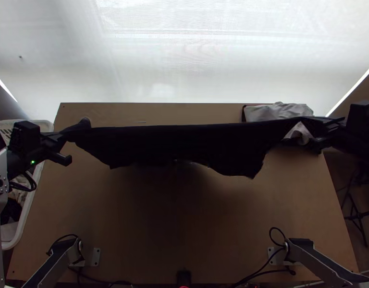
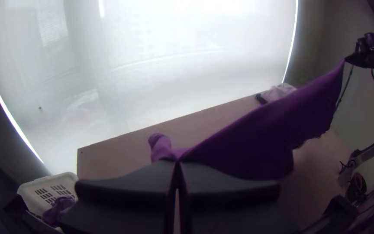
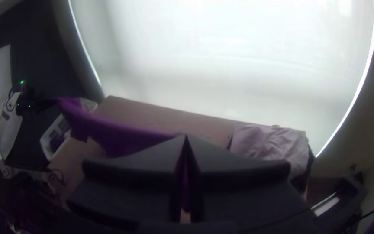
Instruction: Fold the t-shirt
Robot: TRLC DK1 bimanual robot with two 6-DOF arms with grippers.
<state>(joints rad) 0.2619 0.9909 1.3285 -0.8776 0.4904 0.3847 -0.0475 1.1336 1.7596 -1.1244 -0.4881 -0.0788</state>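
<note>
As the left gripper (image 2: 177, 164) is clenched on one end of the dark t-shirt (image 1: 184, 144) and the right gripper (image 3: 186, 139) on the other, the garment hangs stretched between them; its lower edge droops unevenly over the table (image 1: 184, 216); further outward pull could slip a pinched end free; uneven lowering could bunch the hem; laying it too far back could snag the grey cloth (image 1: 276, 112) near the far edge.

no legible text, no readable labels, brands, numbers or signs on any surface
</note>
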